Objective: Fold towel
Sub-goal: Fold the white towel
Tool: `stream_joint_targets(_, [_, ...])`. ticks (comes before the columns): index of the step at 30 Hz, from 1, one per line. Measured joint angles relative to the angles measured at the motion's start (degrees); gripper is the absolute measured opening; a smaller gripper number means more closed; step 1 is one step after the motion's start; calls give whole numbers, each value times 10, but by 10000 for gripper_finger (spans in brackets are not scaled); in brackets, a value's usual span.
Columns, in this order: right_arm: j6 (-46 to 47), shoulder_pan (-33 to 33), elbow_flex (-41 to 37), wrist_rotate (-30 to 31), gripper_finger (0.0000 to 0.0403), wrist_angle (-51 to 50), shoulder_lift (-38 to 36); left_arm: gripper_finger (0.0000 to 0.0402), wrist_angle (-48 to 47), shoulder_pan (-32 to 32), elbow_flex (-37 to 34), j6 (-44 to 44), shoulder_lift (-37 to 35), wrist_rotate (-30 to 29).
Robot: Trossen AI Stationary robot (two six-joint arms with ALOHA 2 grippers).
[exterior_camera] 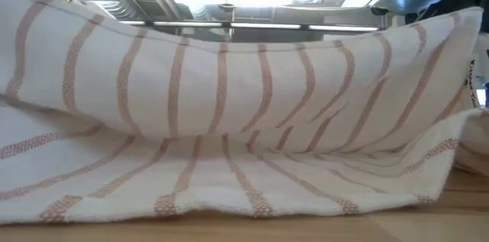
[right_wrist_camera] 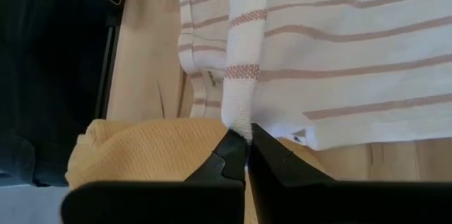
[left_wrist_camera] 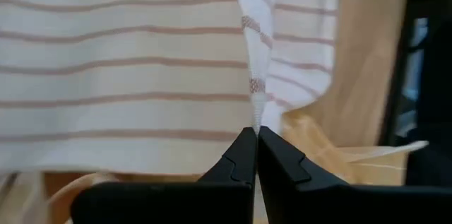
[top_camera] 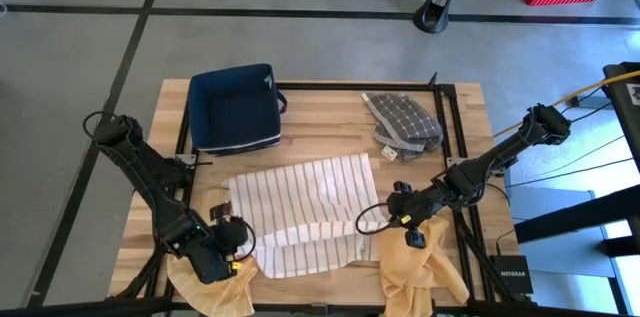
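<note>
Striped cloth, high view: I see the towel (top_camera: 300, 212) spread over the middle of the tabletop (top_camera: 330, 122), reaching toward the front edge, its front portion doubled.
Left gripper, high view: left gripper (top_camera: 233, 252) sits at the towel's front-left corner, near the tabletop's front-left corner, above a yellow cloth (top_camera: 215, 287).
Right gripper, high view: right gripper (top_camera: 392, 217) sits at the towel's front-right corner, beside a second yellow cloth (top_camera: 420, 262).
Other items, high view: navy bin (top_camera: 235, 107) at the back-left; checked cloth (top_camera: 400, 122) at the back-right.
Low view: towel fills the picture, its front edge on the wood, the upper layer's edge raised behind it; neither gripper shows.
Left wrist view: fingers pinched tight on a peak of towel fabric.
Right wrist view: fingers pinched tight on the towel's corner hem.
Purpose, my judgement: both corners are held so the back edge can be carried evenly toward the front edge for a fold.
</note>
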Motion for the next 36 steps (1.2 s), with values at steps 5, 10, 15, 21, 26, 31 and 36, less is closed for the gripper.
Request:
stream_joint_targets(5, [10,0,0,-2,7,6,0,0,19,-2,0,8,0,0])
stream_joint_targets(10, [14,0,0,-25,7,6,0,0,17,-2,0,17,0,0])
stream_joint_targets(15, [27,0,0,-30,7,6,0,0,12,-2,0,22,0,0])
stream_joint_targets(21, [39,0,0,-34,7,39,0,0,-4,-2,0,20,-5,23])
stream_joint_targets(26, [53,0,1,-45,7,83,0,0,-37,-2,8,5,-24,10])
stream_joint_targets(31, [41,-1,1,-6,7,48,0,0,-39,0,8,16,-25,-15])
stream_joint_targets(36, [-12,-1,8,73,7,37,-8,0,-69,8,8,39,-33,-78])
